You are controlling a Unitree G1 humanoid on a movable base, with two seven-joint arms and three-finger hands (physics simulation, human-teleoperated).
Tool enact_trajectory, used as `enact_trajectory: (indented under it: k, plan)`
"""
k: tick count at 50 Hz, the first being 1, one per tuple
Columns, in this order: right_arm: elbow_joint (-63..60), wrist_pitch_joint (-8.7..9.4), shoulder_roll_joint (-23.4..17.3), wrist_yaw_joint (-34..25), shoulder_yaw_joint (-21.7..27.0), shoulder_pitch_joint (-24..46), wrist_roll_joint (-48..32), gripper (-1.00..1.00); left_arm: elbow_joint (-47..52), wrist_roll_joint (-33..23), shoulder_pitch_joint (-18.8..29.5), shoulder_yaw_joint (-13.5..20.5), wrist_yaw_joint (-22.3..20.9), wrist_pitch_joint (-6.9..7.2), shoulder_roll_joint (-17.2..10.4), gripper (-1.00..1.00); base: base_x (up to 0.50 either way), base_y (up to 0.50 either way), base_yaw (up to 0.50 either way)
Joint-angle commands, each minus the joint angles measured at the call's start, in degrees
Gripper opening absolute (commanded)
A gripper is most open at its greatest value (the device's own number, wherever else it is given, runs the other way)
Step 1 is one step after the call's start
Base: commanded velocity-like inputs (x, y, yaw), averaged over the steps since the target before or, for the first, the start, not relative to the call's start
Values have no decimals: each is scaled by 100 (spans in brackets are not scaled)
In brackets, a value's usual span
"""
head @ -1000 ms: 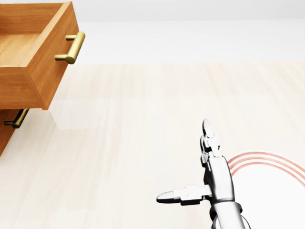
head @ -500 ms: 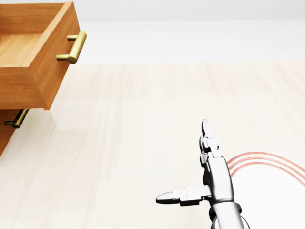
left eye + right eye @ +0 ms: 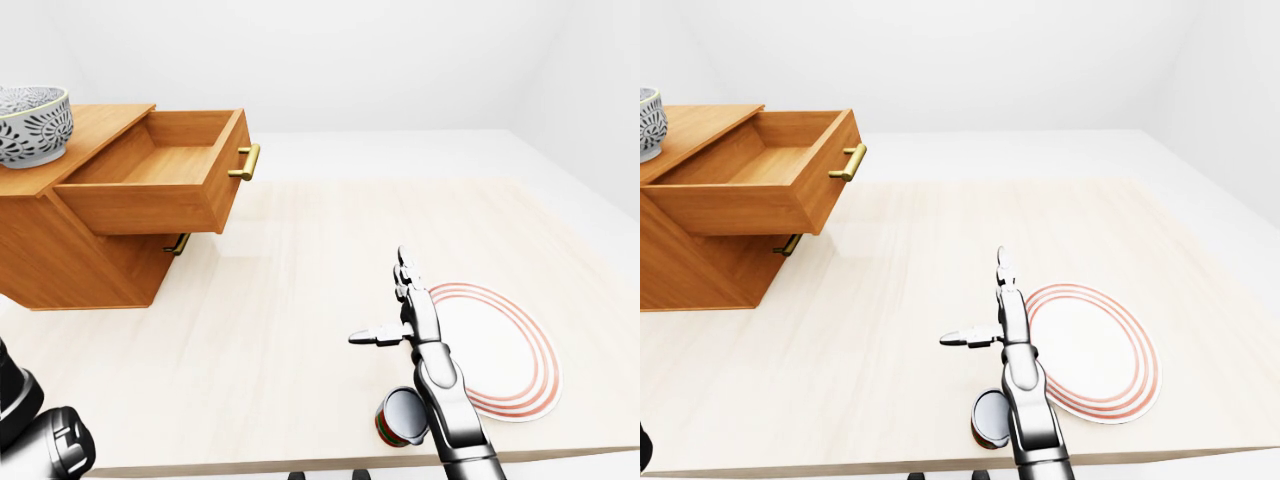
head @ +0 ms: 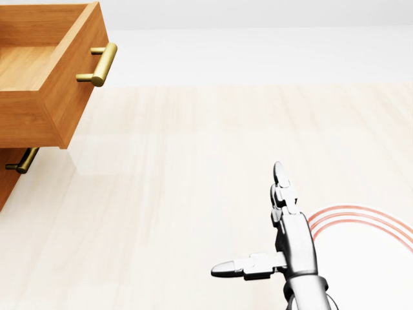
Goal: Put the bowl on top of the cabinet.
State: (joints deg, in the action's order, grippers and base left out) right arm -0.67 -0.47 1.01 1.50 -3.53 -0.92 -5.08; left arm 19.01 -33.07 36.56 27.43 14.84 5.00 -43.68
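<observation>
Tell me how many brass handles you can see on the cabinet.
2. The upper handle sits on the face of the pulled-out drawer; the lower handle peeks out beneath that drawer, partly hidden by it. No others show.

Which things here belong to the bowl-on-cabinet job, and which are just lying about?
Job: bowl, already sitting on top of the cabinet; right hand, open and empty.
Lying about: plate; small can beside it on the table.
</observation>
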Motion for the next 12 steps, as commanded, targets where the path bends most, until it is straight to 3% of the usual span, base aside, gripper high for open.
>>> enact_trajectory:
  k: [1,12]
  plan:
    - [-30,8,3,3,-22,-20,-17,100,2717,384,-552,761,-877,0,-145,100,0,0,0]
    - [-60,18,0,-3,-19,-31,-15,100,2714,300,-680,592,-740,0,-19,100,0,0,0]
